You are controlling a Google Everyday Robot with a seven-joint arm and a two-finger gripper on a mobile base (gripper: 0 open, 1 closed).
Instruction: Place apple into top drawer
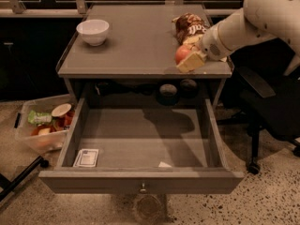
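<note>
Right now the claw [188, 59] sits in the upper right of the frame, at the front right corner of the bench [136, 46], and it is closed around the apple [181, 53]. One tan finger [192, 63] shows on the near side of the fruit. The apple is red-orange and sits just at the bench's front edge, above the right part of the open drawer. Whether it touches the benchtop or hangs just above it I cannot tell. The white arm [243, 25] reaches in from the upper right corner.

Just behind the apple lies a brown-and-yellow chip bag [190, 26], close to the claw's wrist. A white bowl [93, 31] stands at the bench's left side, well apart from the apple.

The top drawer [145, 139] fills the lower middle of the frame, pulled fully out, with its small metal knob [143, 188] at the centre of the front panel. Inside, a small white card [86, 157] lies in the front left corner, and a pale scrap [164, 164] rests near the front wall right of centre.

On the speckled floor [276, 196] at the left, a clear bin [44, 125] holds mixed items. A dark office chair [269, 107] stands at the right edge.
</note>
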